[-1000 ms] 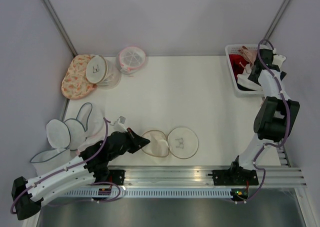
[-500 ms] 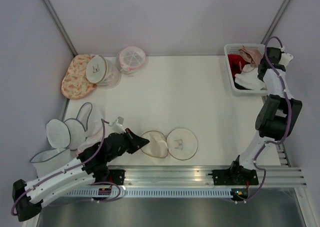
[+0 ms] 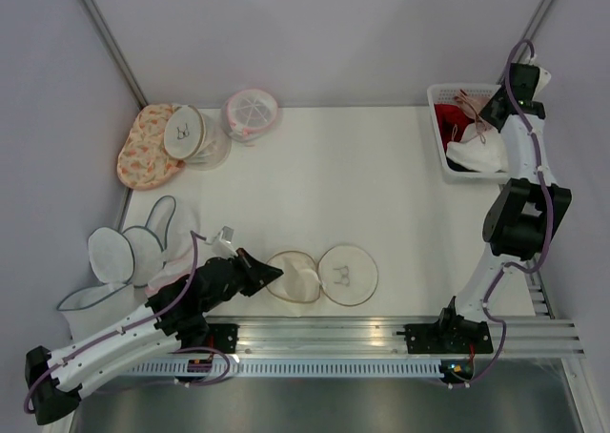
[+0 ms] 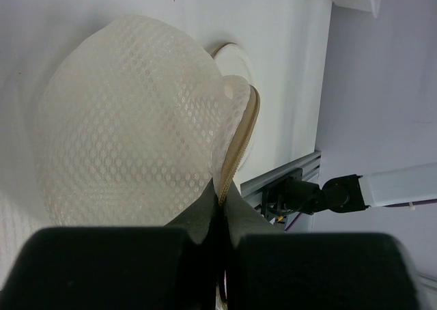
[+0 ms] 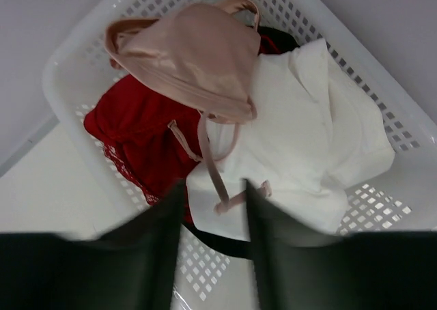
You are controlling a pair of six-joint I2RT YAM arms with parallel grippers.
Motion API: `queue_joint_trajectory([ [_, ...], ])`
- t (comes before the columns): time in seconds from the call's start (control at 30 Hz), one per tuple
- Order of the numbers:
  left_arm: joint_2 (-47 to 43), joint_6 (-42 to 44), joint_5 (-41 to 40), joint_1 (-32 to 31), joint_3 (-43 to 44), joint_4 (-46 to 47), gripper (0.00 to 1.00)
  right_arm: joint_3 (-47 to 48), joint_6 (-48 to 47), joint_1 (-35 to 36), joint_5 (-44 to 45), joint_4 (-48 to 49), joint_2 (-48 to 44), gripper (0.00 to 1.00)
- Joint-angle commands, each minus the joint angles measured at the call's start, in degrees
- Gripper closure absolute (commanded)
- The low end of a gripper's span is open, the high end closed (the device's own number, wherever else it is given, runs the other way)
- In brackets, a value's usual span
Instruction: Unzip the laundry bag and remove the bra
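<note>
Laundry bag (image 3: 338, 273) is lying unzipped on the table (image 3: 381, 185), near the front edge and a little left of centre. We are seeing its two round halves spread side by side like a clamshell, the right one showing the small black bra drawing. The left gripper (image 3: 274, 273) is reaching in low from the left, and its jaws are pinching tight on the tan zipper rim (image 4: 240, 143) of the left half. In the left wrist view the cream mesh of the laundry bag (image 4: 130, 132) is bulging up just beyond the closed fingers (image 4: 205, 218).

Moving right, we are finding the bra (image 3: 474, 97) well apart from the bag, lying in the white basket (image 3: 446, 166) at the far right corner. The right gripper (image 3: 494, 111) is hovering over that basket. In the right wrist view its jaws are standing partly apart and we are seeing nothing clamped between them. There the bra (image 5: 191, 54) is resting on top of a red garment (image 5: 130, 136) and a white garment (image 5: 300, 139), which are crowding the basket beneath it. One thin strap (image 5: 217, 166) is trailing down toward the gap between the dark fingers (image 5: 160, 248); we cannot tell whether they are touching it.

Around the edges, left to right, a heap of white mesh bags (image 3: 124, 252) is lying at the left side. An orange floral bag (image 3: 141, 156) is lying next to a round white case (image 3: 184, 131), and a pink-trimmed domed bag (image 3: 252, 112) is sitting beside them at the far edge.
</note>
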Motion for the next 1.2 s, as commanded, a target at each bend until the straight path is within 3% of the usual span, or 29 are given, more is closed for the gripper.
queue_joint_trajectory([
  [0.0, -0.4, -1.8, -0.6, 0.0, -0.2, 0.6, 0.98, 6.9, 1.4, -0.2, 0.1, 1.3, 3.9, 0.39],
  [0.03, -0.4, -1.7, -0.7, 0.0, -0.2, 0.7, 0.98, 12.0, 1.2, -0.2, 0.1, -2.3, 6.3, 0.03],
  [0.1, -0.5, -1.7, -1.3, 0.0, -0.2, 0.4, 0.98, 15.6, 0.0, 0.0, 1.0, -5.6, 7.5, 0.02],
  [0.17, -0.4, -1.6, -1.8, 0.0, -0.2, 0.4, 0.98, 13.1, -0.4, 0.4, 2.1, -4.5, 5.3, 0.02],
  [0.37, 0.0, -0.8, -2.7, 0.0, 0.2, 0.4, 0.98, -8.4, -1.5, 3.4, -2.5, 3.9, -16.8, 0.02],
  [0.43, -0.1, -0.7, -3.0, 0.0, 0.2, 0.5, 0.98, -15.1, -2.5, 8.0, -2.6, 2.8, -21.8, 0.02],
  [0.57, -0.3, 0.7, -3.8, 0.0, 0.8, 0.1, 0.98, -28.2, -0.9, 23.8, -0.7, 2.2, -35.4, 0.02],
  [0.67, -0.7, 1.2, -4.4, 0.0, 1.1, -0.8, 0.98, -39.5, 4.8, 30.3, -0.9, 2.4, -42.7, 0.02],
  [0.87, -1.7, 0.9, -5.4, 0.0, 0.3, -1.6, 0.98, -56.6, 15.5, 51.3, 7.2, -1.4, -54.2, 0.02],
  [1.07, -1.5, 1.4, -5.9, 0.0, 0.7, -1.7, 0.98, -72.8, 26.6, 58.4, 0.4, 4.4, -63.4, 0.02],
  [1.17, -1.8, 1.3, -6.0, 0.0, 0.5, -1.8, 0.98, -77.2, 29.6, 61.2, 3.0, 4.3, -66.9, 0.02],
])
